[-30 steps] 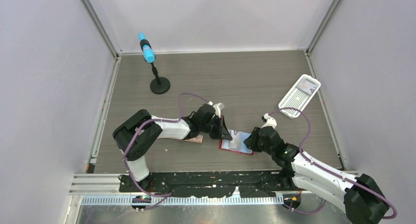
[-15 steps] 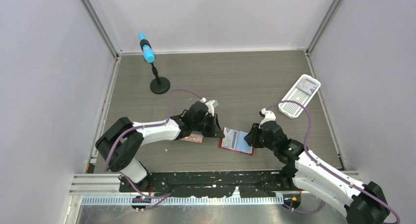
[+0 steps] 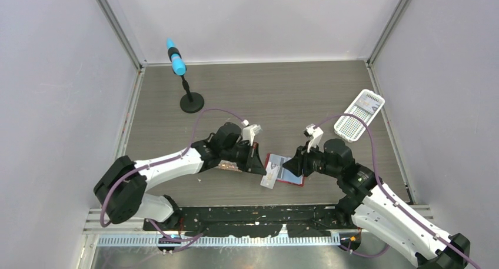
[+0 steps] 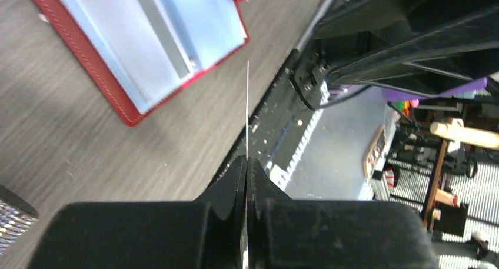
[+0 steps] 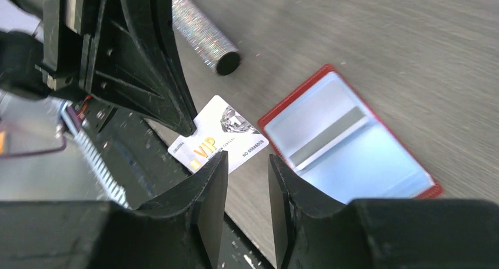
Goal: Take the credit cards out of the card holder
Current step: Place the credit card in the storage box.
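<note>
Scanning the table [image 3: 294,98] and finding the card holder [image 5: 347,145] lying open toward the near side, pockets up. Hovering over it with the right gripper [image 5: 247,161], jaws parted, gripping nothing. Clamping the left gripper [image 4: 247,163] tight on one credit card [image 5: 219,135], just left of the holder, pinched by a long edge only. Could twist loose and skid off the near edge with any jolt.

Both white-and-black arms stretch inward and low, tips nearly meeting; the left gripper [image 3: 260,165] pinches a thin white credit card [image 3: 270,177], the right gripper [image 3: 290,163] stands with jaws parted.
</note>
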Action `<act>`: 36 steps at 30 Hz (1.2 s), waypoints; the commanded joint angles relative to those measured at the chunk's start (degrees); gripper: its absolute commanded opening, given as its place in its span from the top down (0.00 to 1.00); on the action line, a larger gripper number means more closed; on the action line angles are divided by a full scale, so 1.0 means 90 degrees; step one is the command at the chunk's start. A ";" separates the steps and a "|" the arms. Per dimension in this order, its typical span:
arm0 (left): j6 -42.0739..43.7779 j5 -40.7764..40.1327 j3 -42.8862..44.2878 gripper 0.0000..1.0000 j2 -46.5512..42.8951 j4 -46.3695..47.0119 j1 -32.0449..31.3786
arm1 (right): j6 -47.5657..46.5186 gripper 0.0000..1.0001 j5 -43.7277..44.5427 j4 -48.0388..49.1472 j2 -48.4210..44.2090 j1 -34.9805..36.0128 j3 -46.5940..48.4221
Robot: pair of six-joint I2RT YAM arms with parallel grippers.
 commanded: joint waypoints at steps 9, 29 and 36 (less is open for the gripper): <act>0.0243 0.1203 -0.0262 1.00 -0.0664 0.0064 -0.0230 | -0.0207 0.51 -0.2268 0.0643 0.0396 -0.0025 0.0002; 0.0336 0.1446 -0.0374 1.00 -0.0763 0.0435 -0.0276 | -0.0060 0.51 -0.3001 0.1111 0.0665 -0.0020 -0.0216; 0.0334 0.1461 -0.0355 1.00 -0.0819 0.0464 -0.0276 | 0.0104 0.86 -0.3190 0.1318 0.0624 -0.0020 -0.0313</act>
